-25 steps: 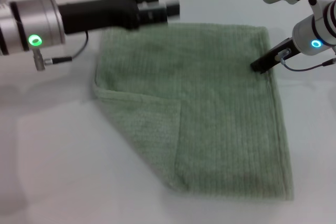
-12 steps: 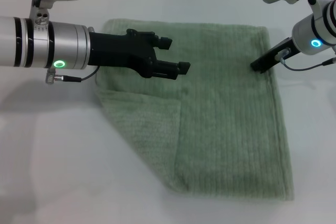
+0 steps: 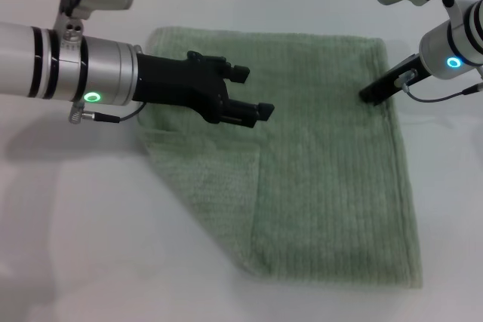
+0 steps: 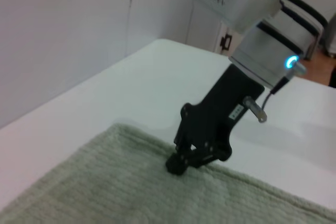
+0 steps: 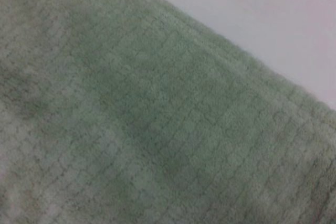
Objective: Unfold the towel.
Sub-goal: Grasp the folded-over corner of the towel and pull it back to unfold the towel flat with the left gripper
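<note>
One corner flap of the towel [image 3: 317,164] still lies folded over on the table [image 3: 83,246], and your left gripper [image 3: 251,93], jaws apart and empty, has swung in above it while the right gripper [image 3: 372,96] pins the far edge, its fingers unreadable.

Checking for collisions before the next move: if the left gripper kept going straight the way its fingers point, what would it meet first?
The left gripper, open, points toward the robot's right and slightly down over the towel. It would probably meet the towel's middle first; its height is unclear. The right gripper lies farther along, at the far right edge.
</note>
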Available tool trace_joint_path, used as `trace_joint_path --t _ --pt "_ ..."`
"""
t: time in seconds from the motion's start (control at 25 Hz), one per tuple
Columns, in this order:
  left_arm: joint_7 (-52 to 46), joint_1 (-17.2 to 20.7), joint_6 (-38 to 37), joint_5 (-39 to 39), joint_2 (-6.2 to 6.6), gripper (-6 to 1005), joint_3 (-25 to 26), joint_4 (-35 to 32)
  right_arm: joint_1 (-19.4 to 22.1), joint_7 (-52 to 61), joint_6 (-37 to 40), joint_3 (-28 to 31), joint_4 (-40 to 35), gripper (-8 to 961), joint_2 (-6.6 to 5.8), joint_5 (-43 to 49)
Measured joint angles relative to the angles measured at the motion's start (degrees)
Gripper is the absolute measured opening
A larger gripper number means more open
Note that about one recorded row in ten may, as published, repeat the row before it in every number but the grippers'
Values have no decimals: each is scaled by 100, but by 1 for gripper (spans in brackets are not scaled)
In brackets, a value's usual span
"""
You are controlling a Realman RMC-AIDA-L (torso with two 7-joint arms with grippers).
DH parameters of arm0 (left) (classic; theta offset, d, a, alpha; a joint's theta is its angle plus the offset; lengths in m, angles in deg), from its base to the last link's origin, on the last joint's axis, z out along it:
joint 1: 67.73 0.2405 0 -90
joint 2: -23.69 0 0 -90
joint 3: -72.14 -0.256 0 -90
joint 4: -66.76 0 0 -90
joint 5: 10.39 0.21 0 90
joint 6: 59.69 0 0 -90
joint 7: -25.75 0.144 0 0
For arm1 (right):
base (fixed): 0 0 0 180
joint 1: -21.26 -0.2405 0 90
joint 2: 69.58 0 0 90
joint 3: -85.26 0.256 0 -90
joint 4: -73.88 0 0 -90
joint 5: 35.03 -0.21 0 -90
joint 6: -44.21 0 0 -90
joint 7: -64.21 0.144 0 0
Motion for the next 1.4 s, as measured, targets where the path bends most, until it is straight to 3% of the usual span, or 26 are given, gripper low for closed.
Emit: trace_joint_path --t 0.48,0.6,0.92,1.4 --pt "-37 -14 134 165 -19 829 -325 4 9 -4 0 0 4 19 0 -9" --pt "-100 -14 536 244 -38 829 -742 101 9 -4 0 0 6 19 0 -8" --pt "-139 -162 911 257 -43 828 -997 562 7 -4 0 0 9 19 0 -9" --pt "-147 -174 1261 261 -50 828 -1505 627 0 -4 0 0 -8 19 0 -8"
